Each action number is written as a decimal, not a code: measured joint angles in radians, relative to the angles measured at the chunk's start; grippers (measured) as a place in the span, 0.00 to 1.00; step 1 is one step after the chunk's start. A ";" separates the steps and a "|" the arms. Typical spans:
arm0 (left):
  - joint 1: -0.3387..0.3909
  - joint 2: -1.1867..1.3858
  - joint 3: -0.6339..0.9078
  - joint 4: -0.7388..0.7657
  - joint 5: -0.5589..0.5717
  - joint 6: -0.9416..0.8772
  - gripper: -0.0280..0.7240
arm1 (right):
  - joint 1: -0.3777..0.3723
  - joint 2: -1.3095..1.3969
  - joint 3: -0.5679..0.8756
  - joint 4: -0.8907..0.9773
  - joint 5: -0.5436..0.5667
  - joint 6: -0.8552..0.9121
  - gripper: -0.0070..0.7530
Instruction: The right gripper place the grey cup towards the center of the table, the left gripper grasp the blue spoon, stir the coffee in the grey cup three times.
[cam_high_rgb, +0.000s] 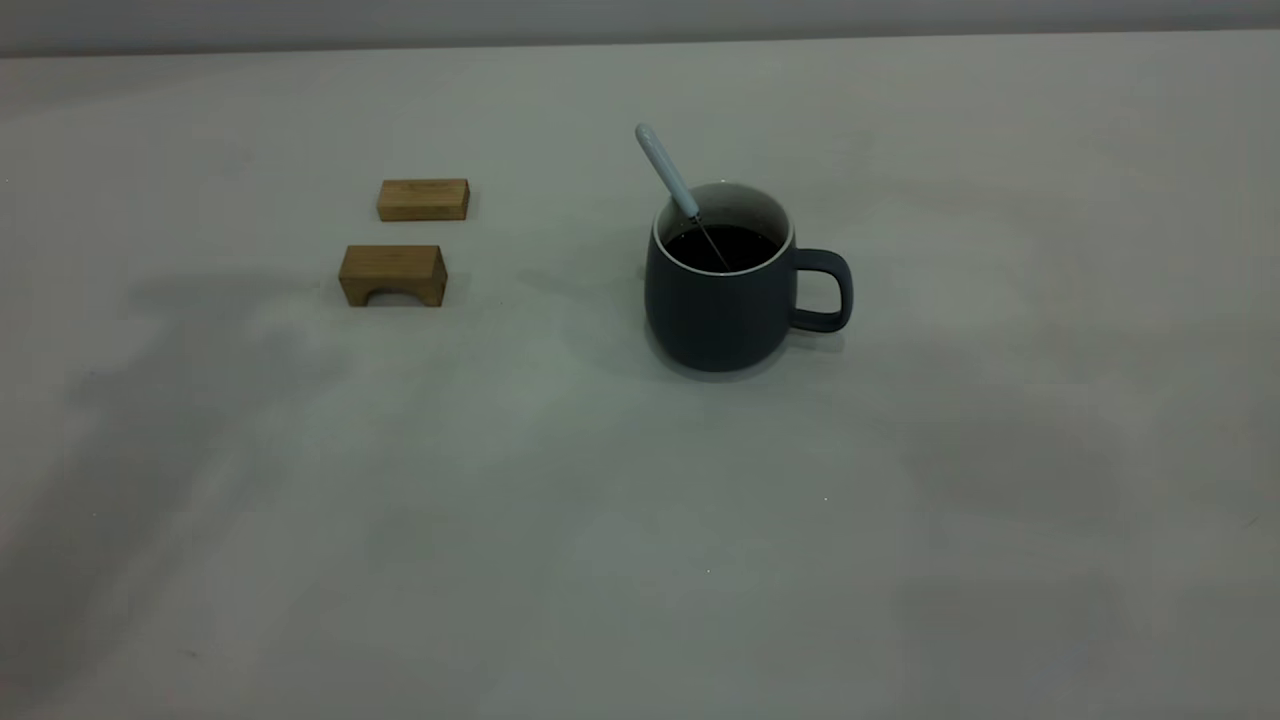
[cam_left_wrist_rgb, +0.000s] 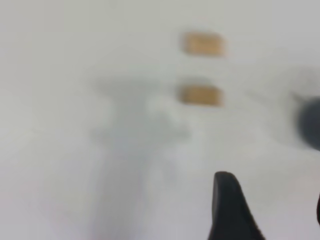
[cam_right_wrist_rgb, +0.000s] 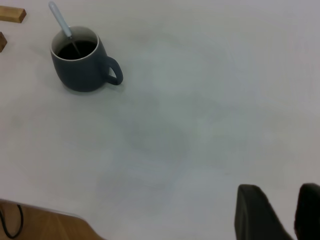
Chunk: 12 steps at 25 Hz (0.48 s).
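The grey cup (cam_high_rgb: 720, 310) stands upright near the middle of the table (cam_high_rgb: 600, 520), its handle toward the right arm's side. Dark coffee (cam_high_rgb: 725, 245) fills it. The blue spoon (cam_high_rgb: 665, 170) leans in the cup, bowl sunk in the coffee, pale handle sticking up over the rim toward the left. Nothing holds it. Neither gripper shows in the exterior view. My left gripper (cam_left_wrist_rgb: 272, 187) is open and empty above bare table, with the cup (cam_left_wrist_rgb: 310, 122) a dark blur off to one side. My right gripper (cam_right_wrist_rgb: 279, 187) is open with a narrow gap, empty, far from the cup (cam_right_wrist_rgb: 82, 70) and spoon (cam_right_wrist_rgb: 60, 17).
Two tan wooden blocks lie left of the cup: a flat one (cam_high_rgb: 423, 199) farther back and an arched one (cam_high_rgb: 393, 273) nearer. The table's edge, with wooden floor (cam_right_wrist_rgb: 50, 225) and a black cable (cam_right_wrist_rgb: 12, 222) beyond it, shows in the right wrist view.
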 joint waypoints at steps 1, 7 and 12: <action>0.000 -0.047 0.025 0.028 0.000 0.026 0.68 | 0.000 0.000 0.000 0.000 0.000 0.000 0.32; 0.000 -0.347 0.314 0.088 0.000 0.077 0.68 | 0.000 0.000 0.000 0.000 0.000 0.000 0.32; 0.000 -0.603 0.612 0.087 0.000 0.075 0.68 | 0.000 0.000 0.000 0.000 0.000 0.000 0.32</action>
